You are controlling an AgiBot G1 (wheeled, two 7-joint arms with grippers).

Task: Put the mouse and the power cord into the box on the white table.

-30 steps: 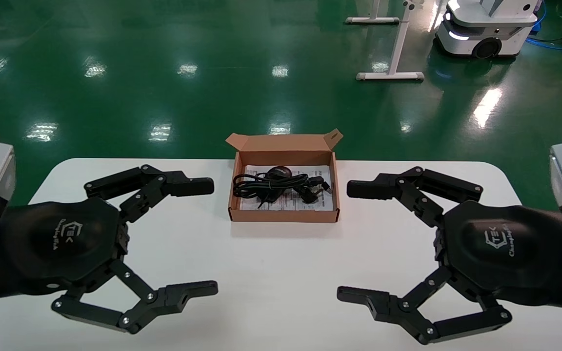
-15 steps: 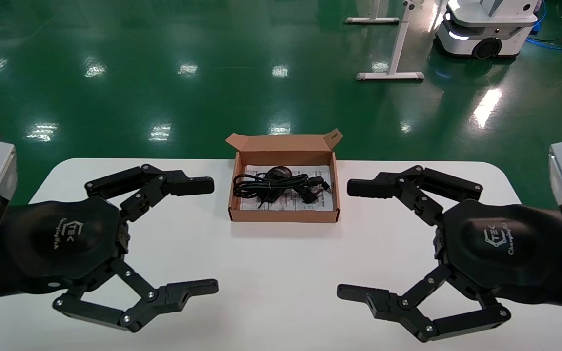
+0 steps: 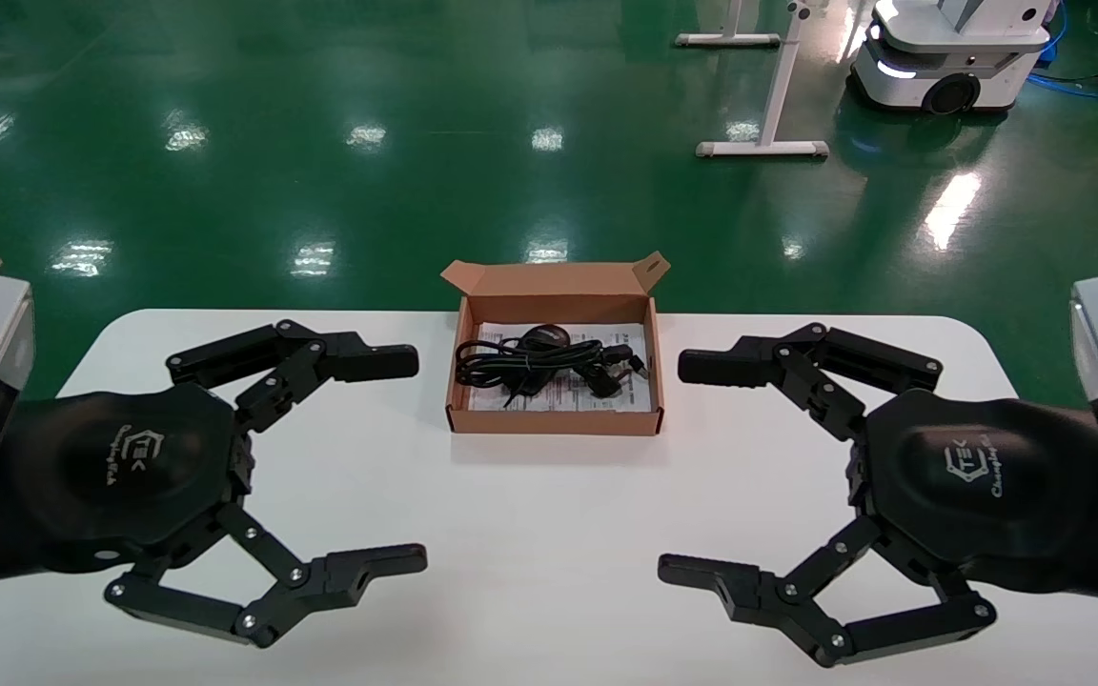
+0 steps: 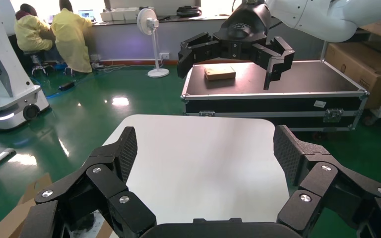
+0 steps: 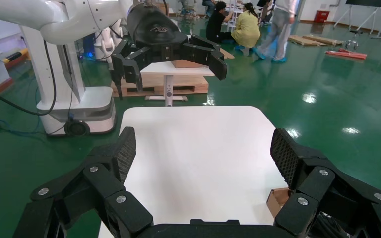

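Lying together inside the box (image 3: 557, 419) at the far middle of the white table (image 3: 530, 534), the mouse (image 3: 543, 335) and power cord (image 3: 520, 367) sit between the wide-open, empty left gripper (image 3: 396, 462) and right gripper (image 3: 692, 467), about equally near both.

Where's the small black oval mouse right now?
Head view: the small black oval mouse lies inside the brown cardboard box, at its far side, against the bundled black power cord.

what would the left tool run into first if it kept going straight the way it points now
Probably the open right tool facing it across the large white table. The open left tool points sideways, nearer than the shallow brown cardboard box, though height is hard to judge.
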